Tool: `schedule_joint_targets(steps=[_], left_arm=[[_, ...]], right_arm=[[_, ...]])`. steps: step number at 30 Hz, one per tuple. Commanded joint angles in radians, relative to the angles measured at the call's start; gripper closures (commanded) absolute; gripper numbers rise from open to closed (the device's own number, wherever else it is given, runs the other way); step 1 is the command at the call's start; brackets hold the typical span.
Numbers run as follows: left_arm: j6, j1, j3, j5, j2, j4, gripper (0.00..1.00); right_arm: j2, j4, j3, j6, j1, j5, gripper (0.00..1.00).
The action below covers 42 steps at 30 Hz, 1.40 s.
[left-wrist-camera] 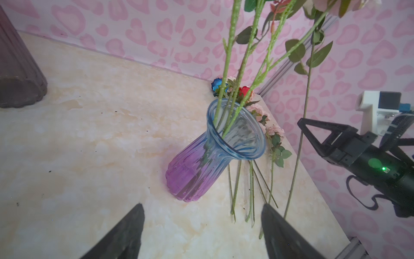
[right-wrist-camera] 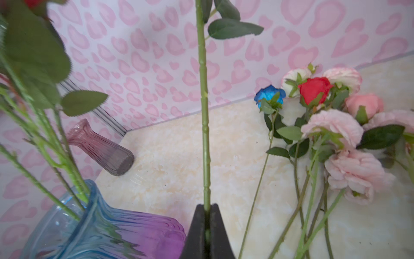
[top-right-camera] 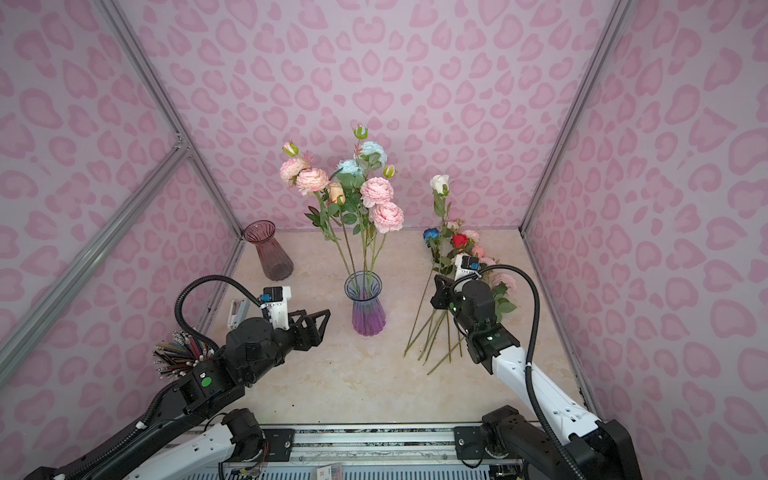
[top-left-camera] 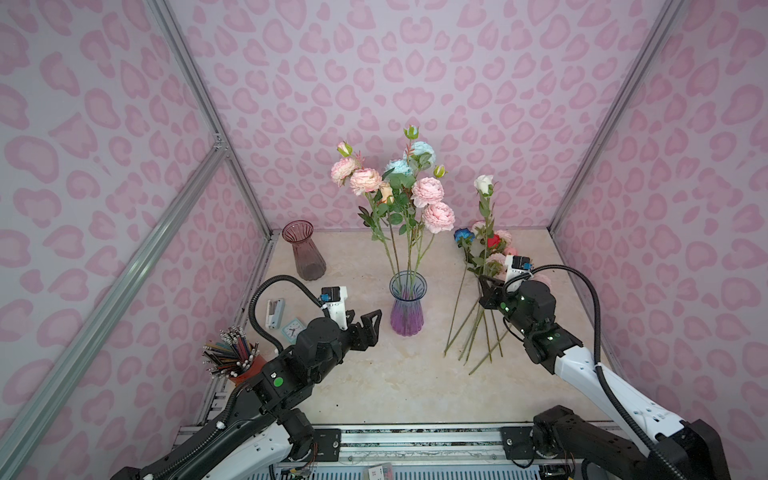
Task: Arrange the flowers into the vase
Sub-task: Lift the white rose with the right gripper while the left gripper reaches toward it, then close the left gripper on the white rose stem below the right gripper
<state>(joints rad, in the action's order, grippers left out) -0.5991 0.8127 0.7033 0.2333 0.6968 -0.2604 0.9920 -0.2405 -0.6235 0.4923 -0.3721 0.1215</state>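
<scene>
Soft, even light, faint shadows. Both top views bow at the edges. Right wrist view: nearest leaves look blurred, perhaps from closeness.

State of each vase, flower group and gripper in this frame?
Blue-purple vase: upright, holding several flowers.
Dark pink vase: upright, empty.
White rose: upright, held by its stem.
Loose flowers: lying in a heap.
Left gripper: open, empty.
Right gripper: shut on white rose.
</scene>
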Motion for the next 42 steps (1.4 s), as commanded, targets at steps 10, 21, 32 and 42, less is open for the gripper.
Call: schedule_joint_targets(steps=[10,21,32,42], left_arm=[[0.141,0.087,0.023,-0.314,0.014,0.241,0.28],[0.368,0.135,0.235,-0.263,0.096,0.304,0.28],[0.411,0.135,0.355,-0.341,0.248,0.389,0.34],[0.396,0.135,0.330,-0.411,0.235,0.426,0.68]], right_arm=[[-0.337,-0.069,0.034,-0.089,-0.193,-0.024,1.00],[-0.304,-0.044,-0.015,-0.304,-0.567,-0.196,1.00],[-0.173,-0.086,-0.107,-0.383,-0.787,-0.221,1.00],[-0.119,-0.132,-0.122,-0.367,-0.799,-0.192,1.00]])
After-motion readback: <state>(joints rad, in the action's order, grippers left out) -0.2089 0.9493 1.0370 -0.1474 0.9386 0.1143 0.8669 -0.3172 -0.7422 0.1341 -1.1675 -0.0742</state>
